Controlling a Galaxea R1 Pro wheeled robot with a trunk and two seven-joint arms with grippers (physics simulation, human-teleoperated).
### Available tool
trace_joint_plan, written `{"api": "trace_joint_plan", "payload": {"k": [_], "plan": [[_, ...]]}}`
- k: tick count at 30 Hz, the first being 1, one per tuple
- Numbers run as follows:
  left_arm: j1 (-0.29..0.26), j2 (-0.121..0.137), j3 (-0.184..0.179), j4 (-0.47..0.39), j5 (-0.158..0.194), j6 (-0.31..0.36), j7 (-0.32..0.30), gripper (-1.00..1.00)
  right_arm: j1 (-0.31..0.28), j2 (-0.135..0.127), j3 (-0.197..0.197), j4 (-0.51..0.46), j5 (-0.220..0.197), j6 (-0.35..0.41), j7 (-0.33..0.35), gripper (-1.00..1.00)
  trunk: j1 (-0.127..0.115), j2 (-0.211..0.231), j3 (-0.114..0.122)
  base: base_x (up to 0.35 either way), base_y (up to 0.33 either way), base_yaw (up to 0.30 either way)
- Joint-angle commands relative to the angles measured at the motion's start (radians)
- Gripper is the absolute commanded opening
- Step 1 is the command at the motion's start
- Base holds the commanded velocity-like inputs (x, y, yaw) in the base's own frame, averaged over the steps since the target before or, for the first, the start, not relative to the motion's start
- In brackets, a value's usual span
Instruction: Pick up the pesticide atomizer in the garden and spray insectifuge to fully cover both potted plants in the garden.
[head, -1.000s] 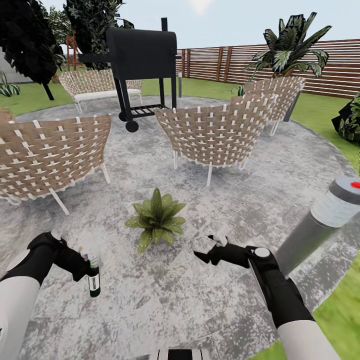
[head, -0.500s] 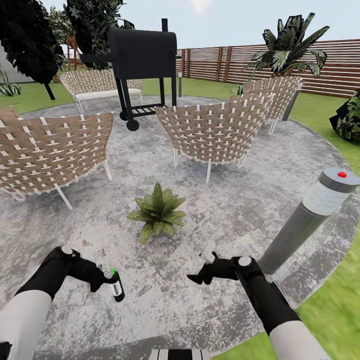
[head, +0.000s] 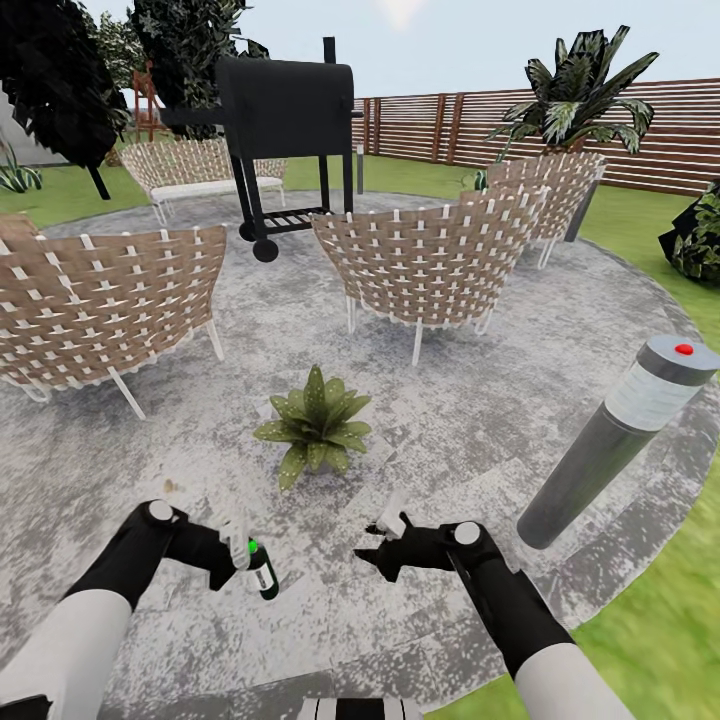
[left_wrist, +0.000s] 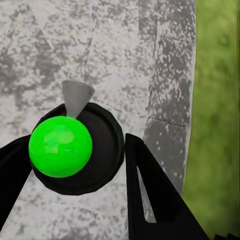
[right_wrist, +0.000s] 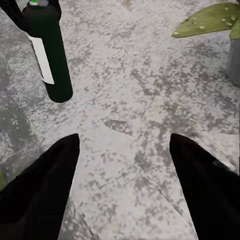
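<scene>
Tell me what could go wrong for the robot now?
1. The left gripper holds the small dark pesticide atomizer with a white label up at its top and tilted, so it might slip and drop onto the grey mottled stone patio.
2. The speckled green potted plant sits ahead of the bottle, apart from it, so spray could fall short.
3. The grey bollard lamp with a red dot leans close beside the right arm, so a wide swing might hit it.
</scene>
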Motion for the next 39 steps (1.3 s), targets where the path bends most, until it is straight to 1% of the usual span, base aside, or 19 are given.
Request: {"api": "trace_joint_plan", "payload": {"k": [1, 3, 4, 6, 7, 9, 10, 11, 12, 15, 18, 20, 21, 23, 26, 28, 30, 34, 39], "plan": [[-0.001, -0.002, 0.003, -0.002, -0.005, 0.000, -0.003, -1.00, 0.000, 0.001, -0.001, -0.002, 0.003, 0.007, 0.016, -1.00, 0.000, 0.000, -0.001, 0.000, 0.000, 0.000], [-0.001, -0.003, 0.003, -0.003, -0.006, -0.012, 0.014, -1.00, 0.000, 0.003, -0.001, -0.004, 0.003, 0.007, 0.072, -1.00, 0.000, 0.000, -0.001, 0.000, 0.000, 0.000], [-0.001, -0.005, 0.003, -0.002, -0.006, -0.019, 0.023, -1.00, 0.000, 0.005, -0.001, -0.004, 0.003, 0.007, 0.084, -1.00, 0.000, 0.000, -0.001, 0.000, 0.000, 0.000], [-0.001, -0.022, 0.002, -0.002, -0.012, -0.033, 0.037, -1.00, 0.000, 0.008, -0.001, -0.004, 0.003, 0.007, 0.101, -1.00, 0.000, 0.000, -0.001, 0.000, 0.000, 0.000], [-0.001, -0.030, 0.001, -0.002, -0.013, -0.035, 0.039, -1.00, 0.000, 0.009, -0.001, -0.005, 0.004, 0.007, 0.104, -1.00, 0.000, 0.000, -0.001, 0.000, 0.000, 0.000], [0.000, -0.043, -0.005, -0.001, -0.014, -0.039, 0.040, -1.00, 0.000, 0.019, -0.001, -0.005, 0.004, 0.007, 0.107, -1.00, 0.000, 0.000, -0.001, 0.000, 0.000, 0.000], [0.000, -0.047, -0.015, 0.001, -0.014, -0.045, 0.040, -1.00, 0.000, 0.022, -0.001, -0.005, 0.004, 0.007, 0.108, -1.00, 0.000, 0.000, -0.001, 0.000, 0.000, 0.000], [0.001, -0.054, -0.041, 0.006, -0.013, -0.055, 0.041, -1.00, 0.000, 0.030, -0.001, -0.005, 0.004, 0.007, 0.108, -1.00, 0.000, 0.000, -0.001, 0.000, 0.000, 0.000], [0.001, -0.061, -0.049, 0.007, -0.012, -0.058, 0.042, -1.00, 0.000, 0.033, -0.001, -0.005, 0.004, 0.007, 0.108, -1.00, 0.000, 0.000, -0.001, 0.000, 0.000, 0.000], [0.007, -0.085, -0.057, 0.010, -0.009, -0.061, 0.042, -1.00, 0.000, 0.038, -0.001, -0.005, 0.004, 0.007, 0.107, -1.00, 0.000, 0.000, -0.001, 0.000, 0.000, 0.000], [0.014, -0.114, -0.058, 0.010, -0.013, -0.061, 0.043, -1.00, 0.000, 0.045, -0.002, -0.005, 0.004, 0.007, 0.106, -1.00, 0.000, 0.000, -0.001, 0.000, 0.000, 0.000], [0.014, -0.126, -0.061, 0.009, -0.014, -0.061, 0.043, -1.00, 0.000, 0.045, -0.002, -0.005, 0.004, 0.007, 0.106, -1.00, 0.000, 0.000, -0.001, 0.000, 0.000, 0.000], [0.015, -0.130, -0.068, 0.009, -0.015, -0.061, 0.043, -1.00, -0.001, 0.046, -0.002, -0.005, 0.004, 0.007, 0.106, -1.00, 0.000, 0.000, -0.001, 0.000, 0.000, 0.000], [0.016, -0.135, -0.101, 0.009, -0.014, -0.060, 0.044, -1.00, 0.000, 0.046, -0.002, -0.005, 0.004, 0.007, 0.106, -1.00, 0.000, 0.000, -0.001, 0.000, 0.000, 0.000], [0.016, -0.138, -0.122, 0.008, -0.013, -0.060, 0.043, -1.00, 0.000, 0.046, -0.002, -0.004, 0.004, 0.007, 0.106, -1.00, 0.000, 0.000, -0.001, 0.000, 0.000, 0.000], [0.016, -0.142, -0.125, 0.009, -0.012, -0.061, 0.040, -1.00, 0.000, 0.046, -0.003, -0.003, 0.005, 0.008, 0.105, -1.00, 0.000, 0.000, -0.001, 0.000, 0.000, 0.000], [0.016, -0.158, -0.126, 0.005, -0.013, -0.062, 0.036, -1.00, 0.000, 0.046, -0.004, -0.003, 0.005, 0.008, 0.105, -1.00, 0.000, 0.000, -0.001, 0.000, 0.000, 0.000], [0.015, -0.177, -0.127, 0.000, -0.014, -0.061, 0.036, -1.00, 0.000, 0.046, -0.004, -0.003, 0.005, 0.008, 0.105, -1.00, 0.000, 0.000, -0.001, 0.000, 0.000, 0.000], [0.015, -0.185, -0.132, -0.003, -0.012, -0.061, 0.034, -1.00, 0.000, 0.046, -0.004, -0.003, 0.005, 0.008, 0.105, -1.00, 0.000, 0.000, -0.001, 0.000, 0.000, 0.000]]}}
